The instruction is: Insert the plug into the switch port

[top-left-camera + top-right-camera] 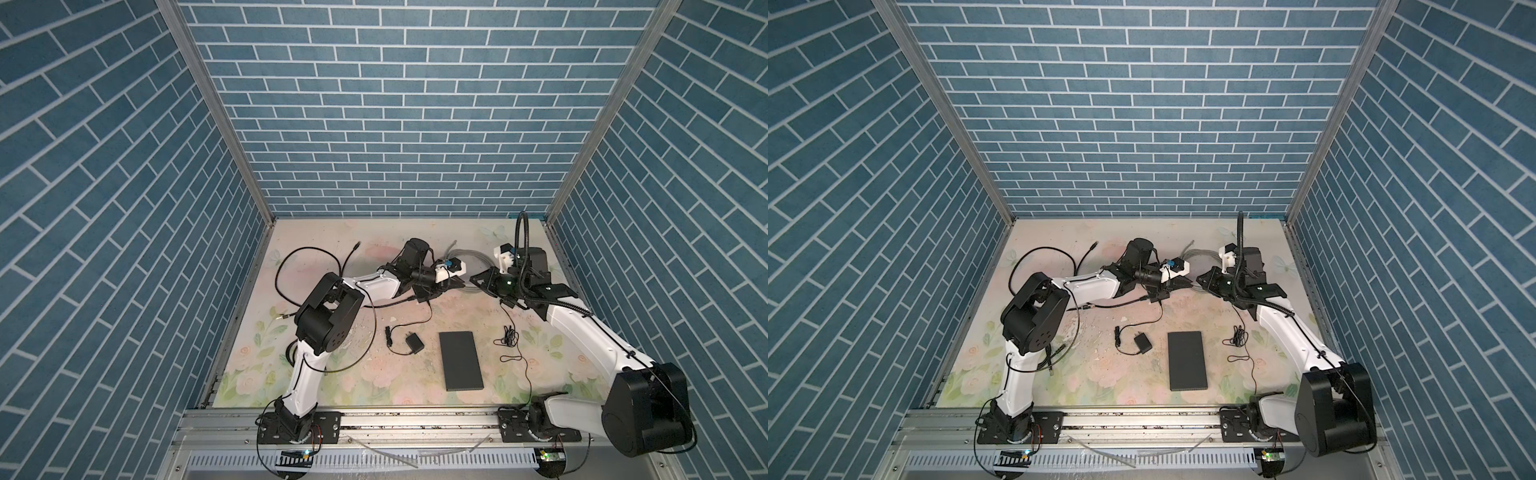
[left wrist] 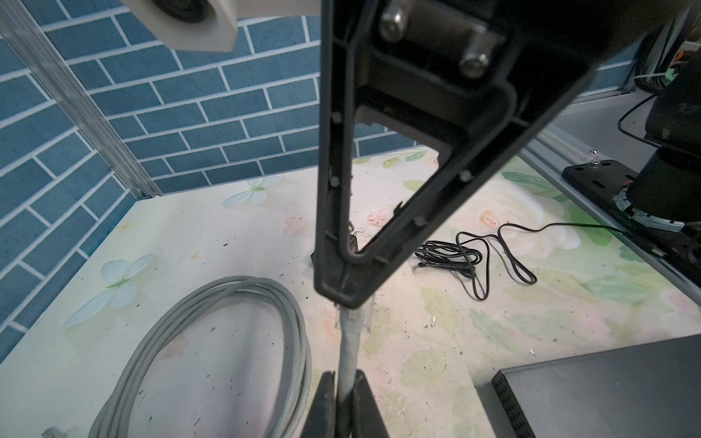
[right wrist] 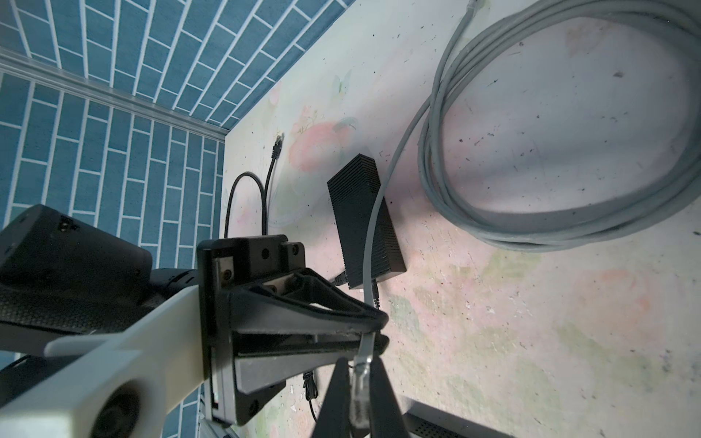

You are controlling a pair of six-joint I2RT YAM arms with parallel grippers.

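Right wrist view: clear plastic plug [image 3: 359, 394] sits between the fingers of right claw [image 3: 359, 362], blurred; pad contact not resolvable. Left wrist view: plug's far end hidden behind right claw. Beside left claw [image 2: 344, 375], flat black switch box [image 2: 607, 398] cut by frame edge; ports unseen.

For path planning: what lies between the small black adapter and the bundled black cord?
The flat black switch lies between adapter and cord, in both top views.

Clear plug [image 3: 359, 396] on grey cable [image 3: 550, 235] — black switch [image 1: 461, 360] flat.
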